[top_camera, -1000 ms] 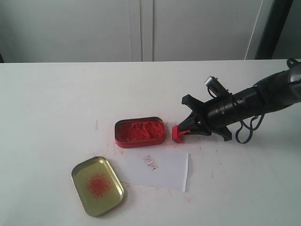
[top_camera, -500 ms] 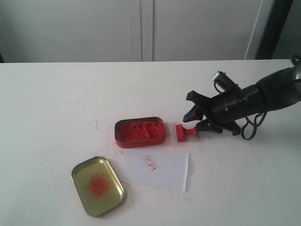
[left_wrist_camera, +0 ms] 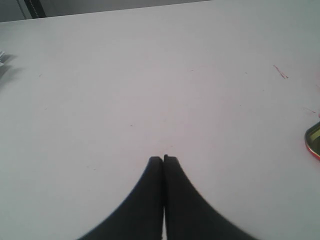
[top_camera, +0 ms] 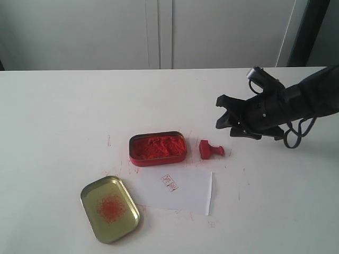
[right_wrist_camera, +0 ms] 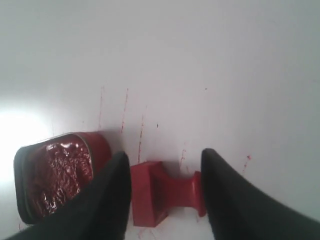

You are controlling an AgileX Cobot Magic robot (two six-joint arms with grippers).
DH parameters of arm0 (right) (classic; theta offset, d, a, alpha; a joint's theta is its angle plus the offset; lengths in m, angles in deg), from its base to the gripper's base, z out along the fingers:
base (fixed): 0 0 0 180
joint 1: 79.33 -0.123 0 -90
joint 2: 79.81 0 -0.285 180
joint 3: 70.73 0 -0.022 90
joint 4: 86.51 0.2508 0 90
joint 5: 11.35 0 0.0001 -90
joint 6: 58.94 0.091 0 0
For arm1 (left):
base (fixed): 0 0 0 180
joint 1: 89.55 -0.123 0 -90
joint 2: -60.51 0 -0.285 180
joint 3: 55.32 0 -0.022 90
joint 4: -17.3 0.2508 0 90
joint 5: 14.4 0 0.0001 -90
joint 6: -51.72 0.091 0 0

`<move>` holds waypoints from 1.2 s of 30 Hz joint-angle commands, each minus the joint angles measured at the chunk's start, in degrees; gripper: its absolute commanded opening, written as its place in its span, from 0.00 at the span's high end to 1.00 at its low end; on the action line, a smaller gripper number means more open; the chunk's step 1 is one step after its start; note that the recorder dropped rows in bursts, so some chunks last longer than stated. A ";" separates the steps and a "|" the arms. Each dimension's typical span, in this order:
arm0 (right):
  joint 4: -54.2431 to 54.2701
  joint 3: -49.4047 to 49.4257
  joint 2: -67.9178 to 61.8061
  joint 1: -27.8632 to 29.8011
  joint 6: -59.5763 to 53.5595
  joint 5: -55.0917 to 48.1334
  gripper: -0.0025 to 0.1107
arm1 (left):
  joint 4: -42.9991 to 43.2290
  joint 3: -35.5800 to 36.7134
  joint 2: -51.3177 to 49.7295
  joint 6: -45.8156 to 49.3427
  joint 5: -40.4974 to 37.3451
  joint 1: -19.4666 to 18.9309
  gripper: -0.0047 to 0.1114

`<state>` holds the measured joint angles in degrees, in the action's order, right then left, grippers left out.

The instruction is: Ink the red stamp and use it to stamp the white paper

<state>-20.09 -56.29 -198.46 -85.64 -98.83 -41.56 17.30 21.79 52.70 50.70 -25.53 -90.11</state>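
In the exterior view, you are seeing the right gripper [top_camera: 221, 112] hovering above the table [top_camera: 63, 116] with its fingers spread wide and holding nothing. The red stamp [top_camera: 211, 150] is lying on its side just beside the red ink tin [top_camera: 158, 148], near the table's middle and apart from the fingers. The white paper [top_camera: 180, 189] is lying toward the front edge and carrying a small red print, so inking and stamping are looking done to me. The gold lid [top_camera: 109, 209] is resting toward the front left corner. In the left wrist view, the left gripper [left_wrist_camera: 163, 161] is keeping its fingers pressed together over bare table. In the right wrist view, the stamp [right_wrist_camera: 160, 192] is showing between the parted fingers [right_wrist_camera: 107, 200], untouched.
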 commanded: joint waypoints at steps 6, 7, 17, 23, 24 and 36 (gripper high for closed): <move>-11.06 0.21 2.66 0.14 4.40 -4.09 0.90 | -0.33 0.10 0.02 -0.22 0.00 0.16 0.96; -14.13 0.21 3.14 0.14 6.45 -4.68 0.97 | -0.33 0.10 0.02 -0.22 0.00 0.16 0.96; -20.00 0.21 5.06 0.14 9.78 -7.27 0.98 | -0.33 0.10 0.02 -0.22 0.00 0.16 0.96; -22.42 0.21 5.06 0.14 9.89 -8.24 0.98 | -0.33 0.10 0.02 -0.22 0.00 0.16 0.96; -23.46 0.21 5.06 0.14 10.83 -8.52 0.98 | -0.33 0.10 0.02 -0.22 0.00 0.16 0.96; -37.52 0.21 5.06 0.14 20.28 -8.99 0.98 | -0.33 0.10 0.02 -0.22 0.00 0.16 0.96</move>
<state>-52.24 -56.29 -194.05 -85.64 -81.49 -50.28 17.30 21.79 52.70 50.70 -25.53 -90.11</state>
